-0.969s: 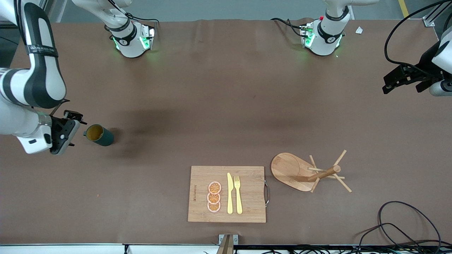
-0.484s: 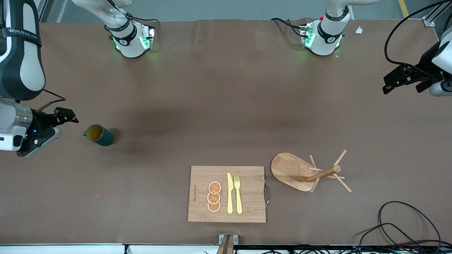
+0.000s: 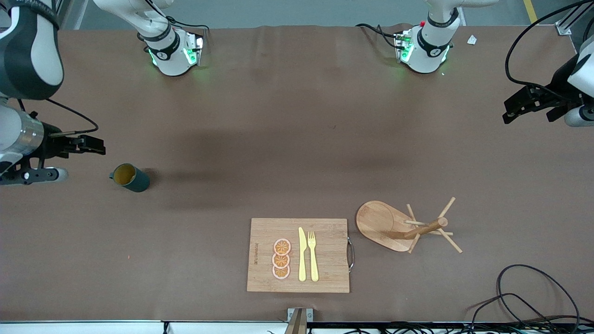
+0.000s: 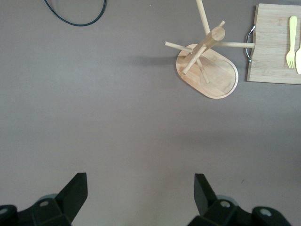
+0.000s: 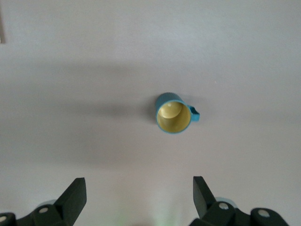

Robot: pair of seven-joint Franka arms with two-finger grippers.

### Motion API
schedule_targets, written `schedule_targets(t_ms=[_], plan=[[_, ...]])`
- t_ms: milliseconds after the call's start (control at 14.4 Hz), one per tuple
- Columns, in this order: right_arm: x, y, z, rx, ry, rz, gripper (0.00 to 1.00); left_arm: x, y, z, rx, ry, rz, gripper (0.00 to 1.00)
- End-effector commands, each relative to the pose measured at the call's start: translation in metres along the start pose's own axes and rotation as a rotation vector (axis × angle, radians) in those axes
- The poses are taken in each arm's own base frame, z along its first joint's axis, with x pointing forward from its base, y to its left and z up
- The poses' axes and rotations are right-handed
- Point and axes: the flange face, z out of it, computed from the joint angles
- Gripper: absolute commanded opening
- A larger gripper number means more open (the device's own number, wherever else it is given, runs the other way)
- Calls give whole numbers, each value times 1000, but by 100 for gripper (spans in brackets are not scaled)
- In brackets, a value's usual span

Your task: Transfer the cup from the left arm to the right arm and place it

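The cup (image 3: 130,178), a dark teal mug with a mustard inside, stands upright on the brown table toward the right arm's end, its handle pointing to that end. In the right wrist view the cup (image 5: 173,114) shows from above, well clear of my right gripper (image 5: 139,188). My right gripper (image 3: 89,146) hangs open and empty over the table beside the cup, not touching it. My left gripper (image 3: 529,111) waits open and empty over the left arm's end of the table; its wrist view shows bare table between the fingertips (image 4: 140,186).
A wooden peg rack (image 3: 403,226) stands toward the left arm's end, next to a cutting board (image 3: 260,255) with orange slices (image 3: 281,259), a yellow knife and a fork (image 3: 313,255). Black cables (image 3: 524,297) lie at the near corner. The rack (image 4: 207,70) also shows in the left wrist view.
My right gripper has drawn away from right beside the cup and risen, turning as the arm swung. The cup and the left arm have not moved.
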Motion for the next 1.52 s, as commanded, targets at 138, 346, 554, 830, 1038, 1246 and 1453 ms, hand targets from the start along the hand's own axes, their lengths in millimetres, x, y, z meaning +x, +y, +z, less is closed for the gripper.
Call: schedule_targets(t_ms=[138, 346, 554, 830, 1038, 1246, 1453], plan=[[-23, 22, -57, -6, 18, 85, 100, 4, 0, -5, -5, 10, -9, 100], [-28, 25, -69, -16, 20, 96, 100, 4, -1, -5, -5, 10, -12, 100], [-29, 36, -72, -11, 29, 117, 100, 4, -1, -5, -5, 10, -15, 100], [-31, 52, -68, 22, 18, 145, 100, 4, -1, -5, -7, 10, -13, 100], [-37, 77, -66, 109, 7, 156, 100, 4, -1, -5, -7, 10, -15, 100], [-47, 68, -72, 97, 20, 135, 100, 3, 0, -5, -7, 10, -12, 100], [-62, 52, -75, 46, 50, 106, 100, 4, -1, -5, -7, 10, -12, 100]])
